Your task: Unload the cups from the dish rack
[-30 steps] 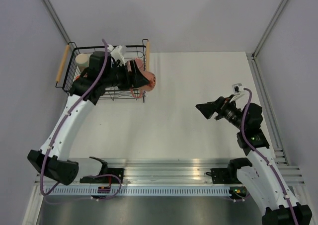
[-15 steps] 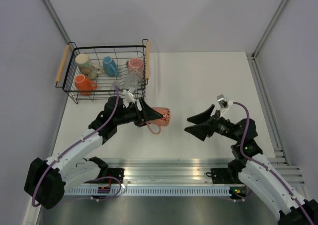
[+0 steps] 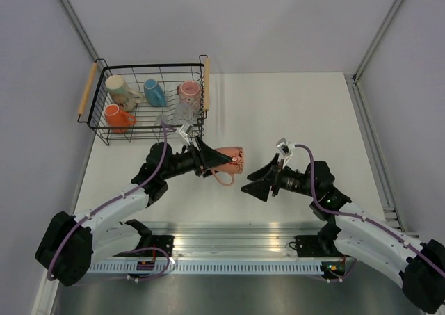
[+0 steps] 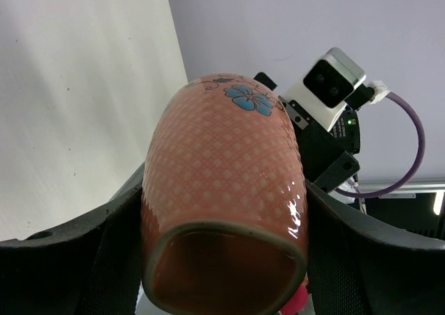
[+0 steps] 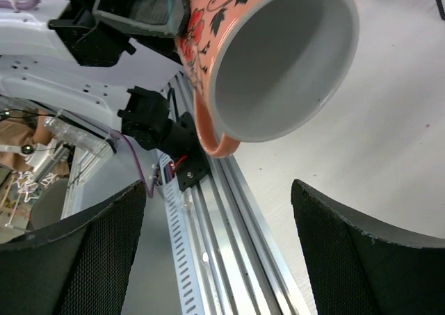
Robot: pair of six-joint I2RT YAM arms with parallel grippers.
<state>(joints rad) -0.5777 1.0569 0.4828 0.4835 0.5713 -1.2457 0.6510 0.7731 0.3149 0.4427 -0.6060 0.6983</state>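
From above, the left claw [image 3: 214,160] is pinching the pink-red patterned cup [image 3: 229,158] by its base end, holding it on its side above the white bench [image 3: 292,106], well clear of the dish rack [image 3: 104,138]; the cup's mouth is pointing toward the right claw [image 3: 259,183], which is hanging just beside it with its jaws spread and nothing between them; the rack is sitting at the far left corner of the bench with a wooden handle [image 3: 87,87] on each side, and it is carrying a cream mug [image 3: 118,87], a blue mug [image 3: 153,92], an orange mug [image 3: 117,115], a pink cup [image 3: 188,90] and a clear tumbler [image 3: 182,111]. In the left wrist view, the two black fingers [image 4: 97,259] are pressing on opposite sides of the patterned cup, whose flat bottom is facing the lens and whose far end is showing a blue flower; beyond it the other arm's wrist camera [image 4: 332,82] is looking back. In the right wrist view, the cup's white inside is facing the lens with its handle [image 5: 208,131] hanging downward; the right claw's fingers [image 5: 83,259] are standing wide apart in the foreground, touching nothing, and the metal rail [image 5: 229,211] at the bench's near edge is running below.
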